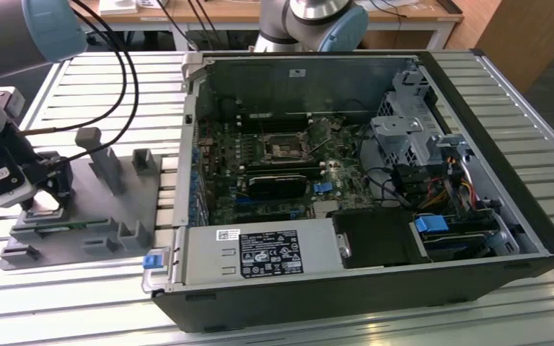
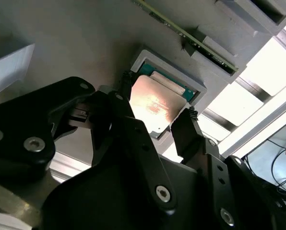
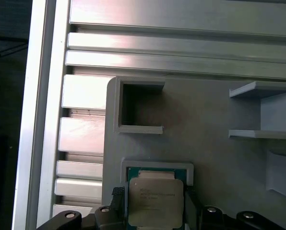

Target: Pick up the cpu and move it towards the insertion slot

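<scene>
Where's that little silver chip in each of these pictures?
Exterior view: hidden under the gripper, on the grey fixture, exterior view's left.
Second wrist view: the cpu sits in the fixture's pocket.
First wrist view: in the same pocket.
Shared landmark: the grey fixture.

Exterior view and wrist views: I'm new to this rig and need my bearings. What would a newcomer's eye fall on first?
The open computer case dominates the exterior view, its motherboard bared with the insertion slot near the middle. At that view's left, the gripper sits low over a grey fixture. In both wrist views the shiny cpu lies in its nest on that fixture, right at the gripper.
</scene>
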Available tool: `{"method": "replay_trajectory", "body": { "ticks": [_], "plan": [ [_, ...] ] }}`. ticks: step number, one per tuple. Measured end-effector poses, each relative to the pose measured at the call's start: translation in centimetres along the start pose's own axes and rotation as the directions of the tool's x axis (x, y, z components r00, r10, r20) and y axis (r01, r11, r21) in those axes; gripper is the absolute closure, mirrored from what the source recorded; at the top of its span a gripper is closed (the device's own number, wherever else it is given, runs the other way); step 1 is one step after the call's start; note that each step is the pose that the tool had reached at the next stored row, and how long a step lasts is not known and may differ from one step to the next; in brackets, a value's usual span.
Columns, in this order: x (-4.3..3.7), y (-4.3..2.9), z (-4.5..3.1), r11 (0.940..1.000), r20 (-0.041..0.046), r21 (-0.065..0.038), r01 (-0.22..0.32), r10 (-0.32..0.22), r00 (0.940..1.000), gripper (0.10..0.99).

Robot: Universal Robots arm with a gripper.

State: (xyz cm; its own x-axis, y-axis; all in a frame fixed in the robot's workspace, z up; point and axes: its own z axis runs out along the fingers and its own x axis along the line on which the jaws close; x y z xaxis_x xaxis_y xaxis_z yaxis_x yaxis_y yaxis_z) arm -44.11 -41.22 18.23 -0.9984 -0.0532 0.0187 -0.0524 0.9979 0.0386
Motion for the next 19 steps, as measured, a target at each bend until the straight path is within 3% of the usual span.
{"method": "replay_trajectory", "body": {
  "ticks": [2, 6, 19],
  "plan": [
    [0.0, 0.0, -0.01, 1.0, -0.0001, 0.0, 0.0, 0.0, 1.0, 0.545],
    [0.0, 0.0, -0.06, 1.0, 0.0, 0.0, 0.0, 0.0, 1.0, 0.545],
    [0.02, 0.05, -1.21, 1.0, 0.0, 0.0, 0.0, 0.0, 1.0, 0.545]
  ]
}}
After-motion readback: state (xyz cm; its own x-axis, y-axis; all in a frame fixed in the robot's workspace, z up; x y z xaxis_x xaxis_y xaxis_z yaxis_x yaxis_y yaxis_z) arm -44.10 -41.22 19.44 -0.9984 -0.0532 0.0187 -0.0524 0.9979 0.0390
